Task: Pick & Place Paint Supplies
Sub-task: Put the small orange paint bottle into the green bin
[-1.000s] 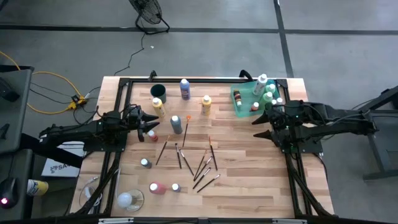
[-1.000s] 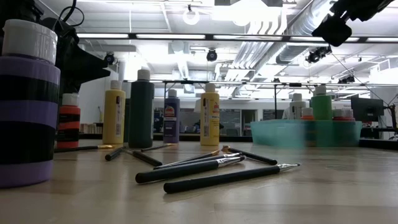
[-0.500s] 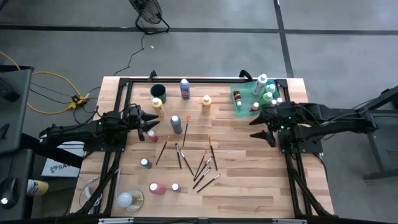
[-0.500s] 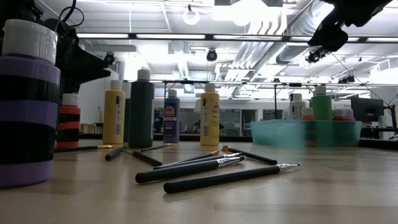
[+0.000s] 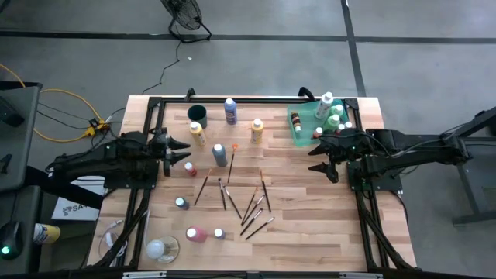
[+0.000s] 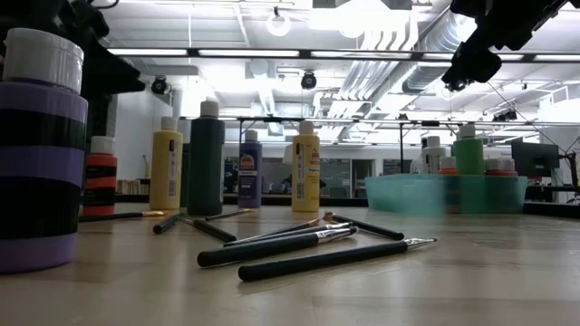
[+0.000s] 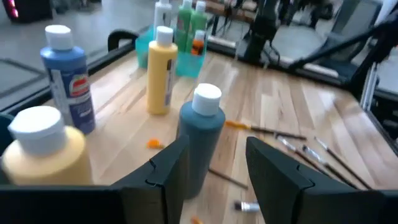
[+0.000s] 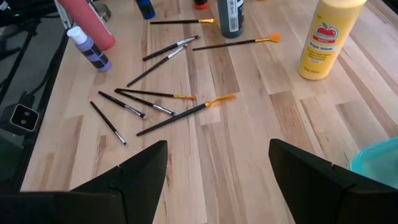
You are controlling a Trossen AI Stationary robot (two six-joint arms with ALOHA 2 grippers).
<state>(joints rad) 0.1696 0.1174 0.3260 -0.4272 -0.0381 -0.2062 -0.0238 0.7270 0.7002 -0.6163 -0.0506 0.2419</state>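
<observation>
Capped paint bottles stand upright on the wooden table: blue [image 5: 230,110], two yellow [image 5: 256,130] [image 5: 198,132], dark teal [image 5: 220,155] and orange-red [image 5: 189,168]. A pink bottle [image 5: 195,233] stands near the front edge. Thin dark-handled brushes [image 5: 248,203] lie scattered mid-table. More bottles stand in the green tray [image 5: 306,132]. My left gripper [image 5: 184,152] hangs open over the table's left part, with the teal bottle [image 7: 200,140] just ahead of its fingers [image 7: 168,168]. My right gripper [image 5: 319,160] hangs open in front of the tray, above bare wood [image 8: 217,149].
A dark round cup [image 5: 197,113] stands at the far left beside the blue bottle. A black frame rail [image 5: 232,99] runs along the table's far edge. A small purple bottle [image 8: 90,46] stands next to the pink one. Bare wood lies between the brushes and the tray.
My right gripper has come lower in the low view. My left gripper has risen and drawn back slightly toward the left edge. No bottle or brush has moved.
</observation>
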